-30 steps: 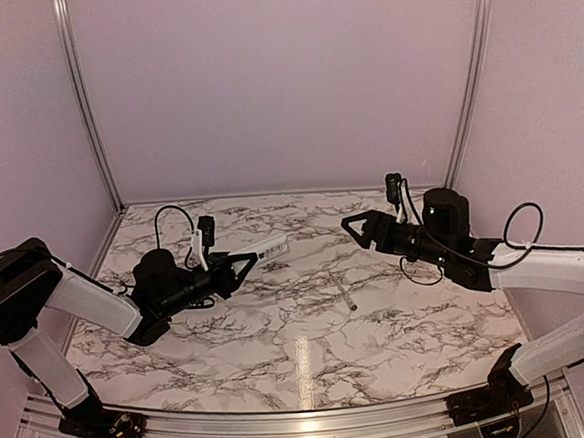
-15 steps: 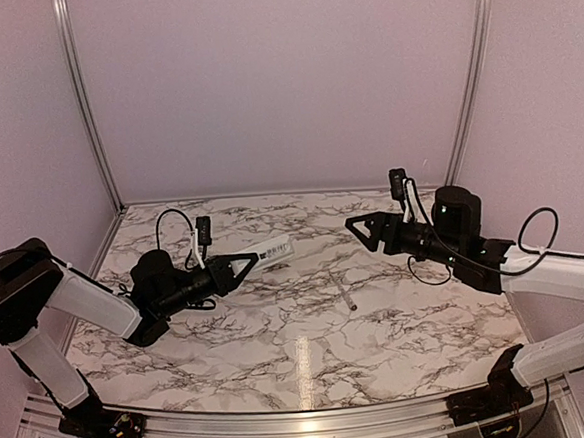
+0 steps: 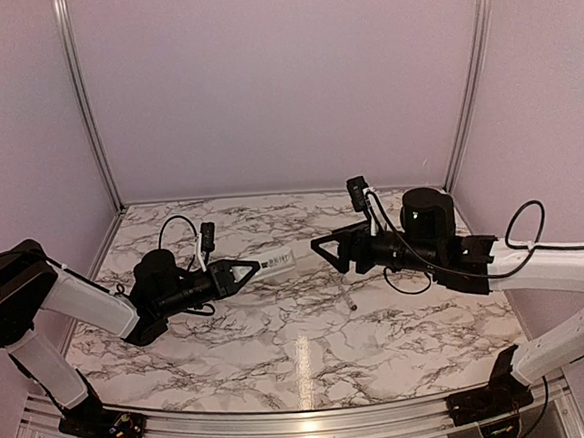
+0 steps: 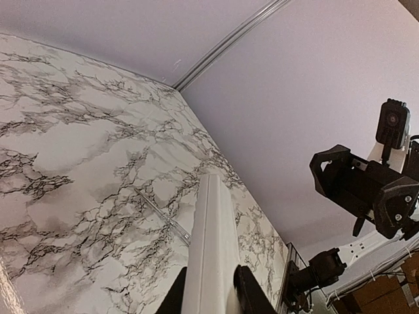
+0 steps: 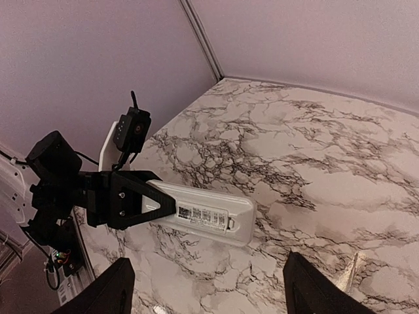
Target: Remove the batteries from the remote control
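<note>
pale marble-pattern table (image 3: 282,365) with dark veins, plain lilac walls (image 3: 282,79) on 3 sides, aluminium rails (image 3: 82,103) running up the back corners. a thin grey rod (image 3: 350,301) lies on the marble near the middle.

left gripper (image 3: 248,271) is clamped on 1 end of the remote control (image 3: 275,263), holding the white handset out over the table with its free end aimed at the other arm. right gripper (image 3: 326,252) has its fingers spread wide with nothing between them.

compared with 1 second ago, the right arm has swung in from the right and now sits just beside the remote's free end. the remote itself has dipped a little lower.
</note>
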Tool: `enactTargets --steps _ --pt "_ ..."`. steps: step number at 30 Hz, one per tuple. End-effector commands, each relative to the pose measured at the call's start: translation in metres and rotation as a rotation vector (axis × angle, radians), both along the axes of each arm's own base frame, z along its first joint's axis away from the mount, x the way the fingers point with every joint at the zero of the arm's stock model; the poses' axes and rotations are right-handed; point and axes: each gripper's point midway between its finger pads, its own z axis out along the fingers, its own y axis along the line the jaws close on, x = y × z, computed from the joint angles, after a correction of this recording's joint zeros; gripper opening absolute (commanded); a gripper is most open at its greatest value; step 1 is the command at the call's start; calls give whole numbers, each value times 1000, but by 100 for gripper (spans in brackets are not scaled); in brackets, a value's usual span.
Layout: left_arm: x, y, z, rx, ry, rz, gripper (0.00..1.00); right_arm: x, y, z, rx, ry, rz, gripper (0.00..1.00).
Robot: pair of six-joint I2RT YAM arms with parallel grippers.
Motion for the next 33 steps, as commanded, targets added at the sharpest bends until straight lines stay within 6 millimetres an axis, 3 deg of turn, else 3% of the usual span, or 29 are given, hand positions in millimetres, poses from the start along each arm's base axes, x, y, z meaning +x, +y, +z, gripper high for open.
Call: enactTargets --steps 1,7,13,20,33 --pt "-2 4 8 -14 -1 7 0 -2 20 1 -40 -2 27 77" --pt "-7 7 13 -63 3 -1 0 -14 46 1 -45 0 96 77" --pt "-1 15 7 -38 17 58 0 -16 51 -3 -34 8 124 77" --pt "-7 28 18 -98 -4 93 0 -8 59 -4 -22 8 112 77" --pt "-8 14 9 -147 41 24 0 -1 61 -19 -12 79 62 77"
